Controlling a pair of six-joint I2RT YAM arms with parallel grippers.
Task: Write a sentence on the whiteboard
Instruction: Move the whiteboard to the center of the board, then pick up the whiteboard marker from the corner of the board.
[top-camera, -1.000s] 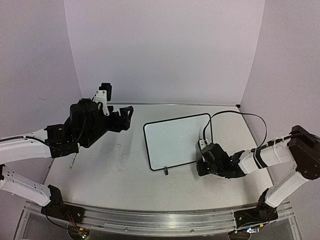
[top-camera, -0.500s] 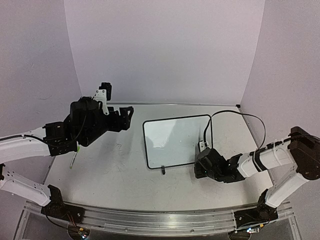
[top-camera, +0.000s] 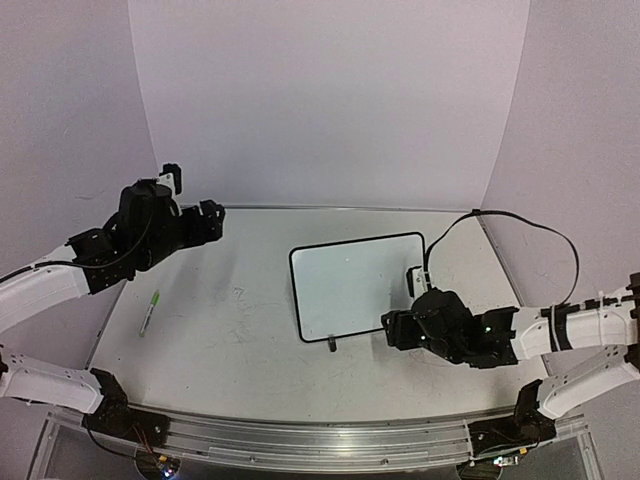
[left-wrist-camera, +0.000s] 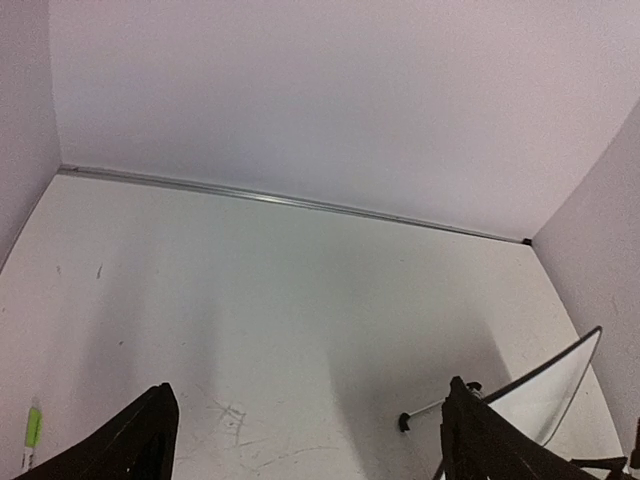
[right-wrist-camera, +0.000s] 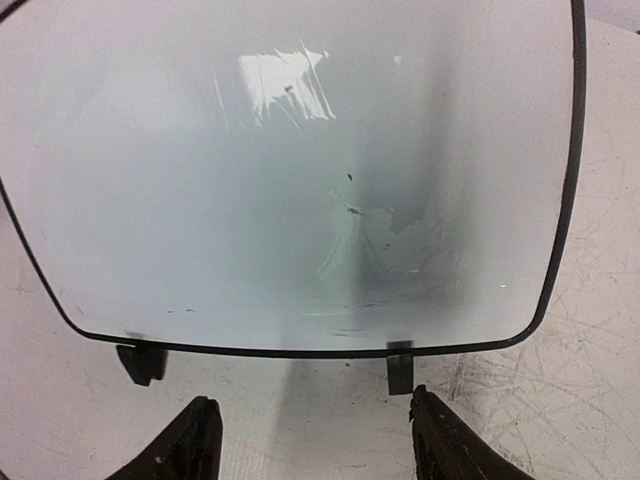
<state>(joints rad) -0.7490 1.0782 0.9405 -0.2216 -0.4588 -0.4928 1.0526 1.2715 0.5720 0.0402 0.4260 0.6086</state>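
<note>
Top external view: we count two arms, two hands, one whiteboard (top-camera: 358, 282), one pen (top-camera: 148, 313) and one black cable (top-camera: 520, 222) over one white bench (top-camera: 240, 350).
Whiteboard: it sits right of the bench's middle, with a thin black frame all round. Its white face shows only faint smudges and, in the right wrist view, a glare patch.
Feet: two small black feet (right-wrist-camera: 140, 362) sit under the near edge in the right wrist view. From above we make out only one.
Left hand (left-wrist-camera: 308, 400): open and gripping nothing, its two fingers (left-wrist-camera: 140, 440) wide apart. It is held above the bench's far left corner, well apart from the board.
Right hand (right-wrist-camera: 308, 420): open too, its two fingers spread and gripping nothing. It sits low at the board's near right corner, fingertips just short of the frame, and one foot stands just ahead of one finger.
Pen: one, with a green end, lying on the bench by the left edge, well apart from both hands.
Cable: one loop arching above the right arm.
Bench: faint scribble marks, densest near the right hand.
</note>
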